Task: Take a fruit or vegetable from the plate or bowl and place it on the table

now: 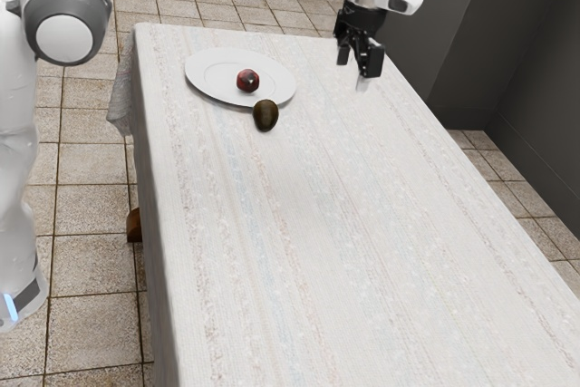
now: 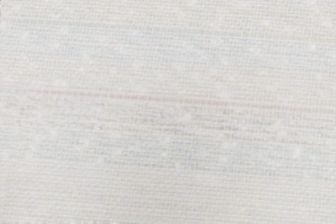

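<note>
Square, speckled beige tiles pave the floor [image 1: 86, 322] around the long bench [image 1: 362, 251], draped in woven off-white cloth with faint stripes. A smooth, round white plate [image 1: 201, 85] lies well apart from the black two-fingered claw [image 1: 357, 65], spread and empty. An oval, dark-brown fruit [image 1: 265, 116] sits just beside the plate; a glossy, round, dark-red fruit [image 1: 247, 81] rests on it.

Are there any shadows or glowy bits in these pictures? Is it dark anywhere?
In the exterior view, a soft shadow hugs the white plate along its lower edge, a blue light glows low on the robot's arm, and the walls look dark grey; in the wrist view, the cloth looks pale and evenly lit, with no clear shadow.
</note>
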